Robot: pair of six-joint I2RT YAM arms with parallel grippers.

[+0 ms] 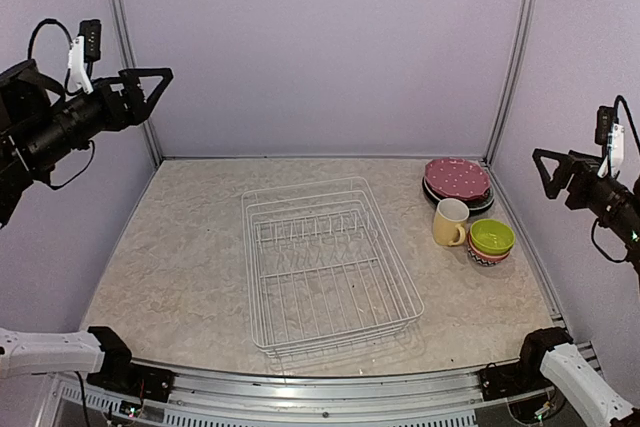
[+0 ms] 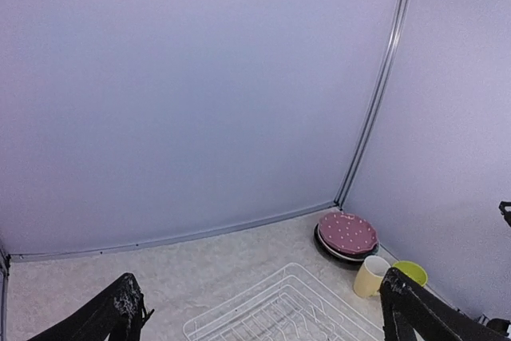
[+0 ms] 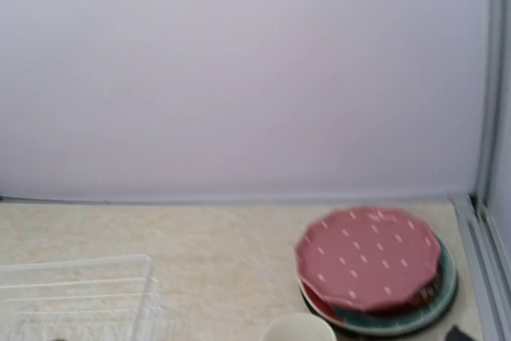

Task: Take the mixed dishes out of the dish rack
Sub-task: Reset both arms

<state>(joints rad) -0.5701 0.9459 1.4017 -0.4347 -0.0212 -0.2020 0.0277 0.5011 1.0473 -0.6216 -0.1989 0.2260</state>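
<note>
The white wire dish rack [image 1: 320,265] stands in the middle of the table with no dish in it. The dishes sit on the table at the right: a pink dotted plate [image 1: 457,178] on top of a plate stack, a pale yellow mug [image 1: 449,222], and a lime green bowl [image 1: 491,236] stacked on other bowls. My left gripper [image 1: 150,87] is open, empty and raised high at the far left. My right gripper [image 1: 545,169] is open, empty and raised at the far right. The left wrist view shows the rack [image 2: 279,309], plate [image 2: 348,233] and mug [image 2: 370,275] between its spread fingers [image 2: 124,309].
Pale purple walls close the table at the back and both sides, with metal corner posts [image 1: 508,57]. The right wrist view is blurred and shows the plate stack [image 3: 367,257], the mug rim [image 3: 299,329] and a rack corner [image 3: 80,293].
</note>
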